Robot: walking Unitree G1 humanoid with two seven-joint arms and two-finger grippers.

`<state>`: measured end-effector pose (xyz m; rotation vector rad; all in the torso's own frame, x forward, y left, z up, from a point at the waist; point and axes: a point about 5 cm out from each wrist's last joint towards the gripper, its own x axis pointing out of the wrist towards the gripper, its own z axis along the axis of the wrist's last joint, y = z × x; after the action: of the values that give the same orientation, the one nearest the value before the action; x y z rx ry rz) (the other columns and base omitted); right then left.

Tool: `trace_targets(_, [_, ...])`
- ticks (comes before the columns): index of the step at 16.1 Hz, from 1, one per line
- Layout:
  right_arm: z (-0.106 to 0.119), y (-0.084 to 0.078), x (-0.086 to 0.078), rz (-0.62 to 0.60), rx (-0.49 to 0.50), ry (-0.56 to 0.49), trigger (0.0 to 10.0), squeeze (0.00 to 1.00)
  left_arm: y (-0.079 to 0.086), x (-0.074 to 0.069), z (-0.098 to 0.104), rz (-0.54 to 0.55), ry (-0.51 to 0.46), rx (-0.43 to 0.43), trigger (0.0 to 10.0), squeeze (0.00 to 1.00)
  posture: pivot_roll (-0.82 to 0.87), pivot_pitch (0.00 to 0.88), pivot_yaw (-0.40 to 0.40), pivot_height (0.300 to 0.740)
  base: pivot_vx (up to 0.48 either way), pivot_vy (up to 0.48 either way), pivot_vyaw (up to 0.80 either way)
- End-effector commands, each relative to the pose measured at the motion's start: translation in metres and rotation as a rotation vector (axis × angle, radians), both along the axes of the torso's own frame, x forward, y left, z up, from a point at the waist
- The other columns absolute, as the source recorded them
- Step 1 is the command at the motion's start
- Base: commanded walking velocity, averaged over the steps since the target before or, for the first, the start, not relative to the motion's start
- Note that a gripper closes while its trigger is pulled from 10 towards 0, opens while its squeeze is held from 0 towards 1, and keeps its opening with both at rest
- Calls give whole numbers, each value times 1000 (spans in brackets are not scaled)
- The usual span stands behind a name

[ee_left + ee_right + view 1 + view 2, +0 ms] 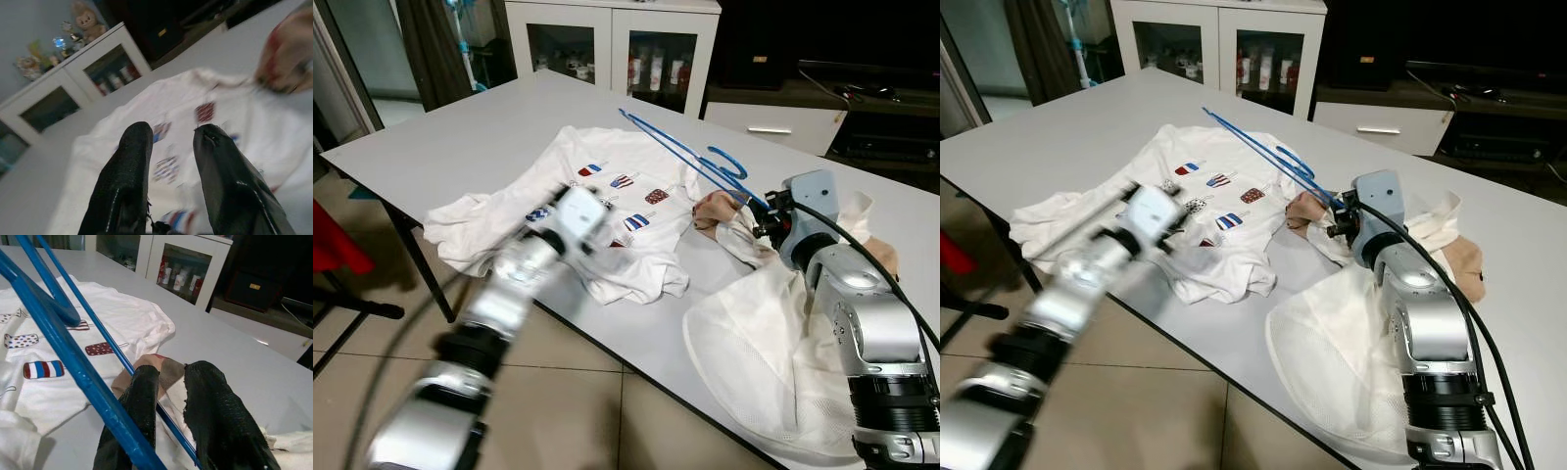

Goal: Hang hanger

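A blue hanger (pixel 677 153) slants up over the table from my right gripper (pixel 764 211), which is shut on its thin bar. In the right wrist view the bar (pixel 146 391) runs between the two black fingers (pixel 144 396), and a thicker blue rod crosses in front. A white T-shirt (pixel 607 186) with small printed patches lies spread on the grey table (pixel 460 147). My left gripper (pixel 587 220), blurred, hovers over the shirt. Its fingers (pixel 132 161) stand open with nothing between them.
A beige cloth (pixel 715 208) lies under the right gripper, beside a white mesh bag (pixel 754 362) at the table's near right edge. A white glass-door cabinet (pixel 617 39) stands behind the table. A dark TV stand (pixel 862 98) is at back right. A red object (pixel 328 240) sits left.
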<state>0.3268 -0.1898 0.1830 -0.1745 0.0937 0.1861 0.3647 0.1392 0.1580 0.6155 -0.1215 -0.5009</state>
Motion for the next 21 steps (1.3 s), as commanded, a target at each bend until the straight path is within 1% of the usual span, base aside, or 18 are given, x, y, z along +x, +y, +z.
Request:
trace_targets(1, [0, 2, -2, 23, -4, 3, 10000, 0, 6, -3, -6, -28, 13, 87, 10000, 675, 39, 19, -7, 740, 0, 0, 0])
trace_targets(2, [0, 3, -2, 30, -4, 4, 10000, 0, 12, -5, -9, -31, 16, 116, 10000, 1000, 39, 19, -7, 740, 0, 0, 0])
trace_targets(3, [-1, 4, -3, 40, -3, 5, 10000, 0, 19, -9, -10, -55, 19, 125, 10000, 1000, 46, 22, -3, 740, 0, 0, 0])
trace_targets(4, [-1, 5, -3, 43, -3, 5, 10000, 0, 21, -10, -11, -65, 19, 130, 10000, 1000, 46, 22, -3, 740, 0, 0, 0])
trace_targets(5, [-2, 7, -4, 51, 0, 7, 10000, 0, 30, -14, -11, -73, 6, 150, 10000, 1000, 52, 25, -3, 740, 0, 0, 0])
trace_targets(6, [-3, 8, -4, 58, 1, 8, 10000, 0, 36, -16, -12, -79, 14, 172, 10000, 1000, 55, 27, -4, 740, 0, 0, 0])
trace_targets(7, [-4, 12, -5, 77, 5, 9, 10000, 0, 50, -19, -14, -77, 31, 245, 10000, 1000, 58, 29, -4, 740, 0, 0, 0])
trace_targets(8, [-5, 15, -6, 86, 7, 11, 10000, 0, 60, -16, -13, -19, 26, 308, 10000, 1000, 60, 30, -5, 740, 0, 0, 0])
trace_targets(9, [-6, 17, -6, 94, 9, 12, 10000, 0, 66, -13, -12, 35, 8, 340, 10000, 1000, 65, 31, -6, 740, 0, 0, 0])
trace_targets(10, [-7, 20, -6, 111, 14, 13, 10000, 0, 72, -9, -10, 107, -15, 359, 10000, 1000, 65, 31, -6, 740, 0, 0, 0])
trace_targets(11, [-7, 22, -7, 125, 16, 13, 10000, 0, 73, -8, -11, 128, -14, 360, 10000, 973, 71, 30, -8, 740, 0, 0, 0])
trace_targets(12, [-7, 27, -8, 157, 13, 12, 10000, 0, 73, -7, -14, 158, -1, 340, 10000, 0, 72, 30, -9, 740, 0, 0, 0])
trace_targets(13, [-8, 33, -10, 192, 8, 11, 10000, 0, 70, -8, -16, 153, 18, 297, 10000, 0, 72, 29, -10, 740, 0, 0, 0])
trace_targets(14, [-9, 34, -11, 201, 7, 13, 10000, 0, 69, -9, -16, 145, 21, 289, 10000, 0, 72, 29, -10, 740, 0, 0, 0])
trace_targets(16, [-15, 35, -13, 198, 31, 29, 10000, 0, 67, -11, -19, 128, 1, 309, 10000, 0, 74, 31, -11, 740, 0, 0, 0])
trace_targets(18, [-17, 35, -13, 188, -6, 30, 10000, 0, 65, -10, -18, 124, -7, 300, 10000, 0, 73, 31, -12, 740, 0, 0, 0])
trace_targets(21, [-15, 32, -9, 156, -10, 20, 10000, 0, 57, -9, -16, 106, -23, 288, 10000, 0, 70, 30, -12, 740, 0, 0, 775])
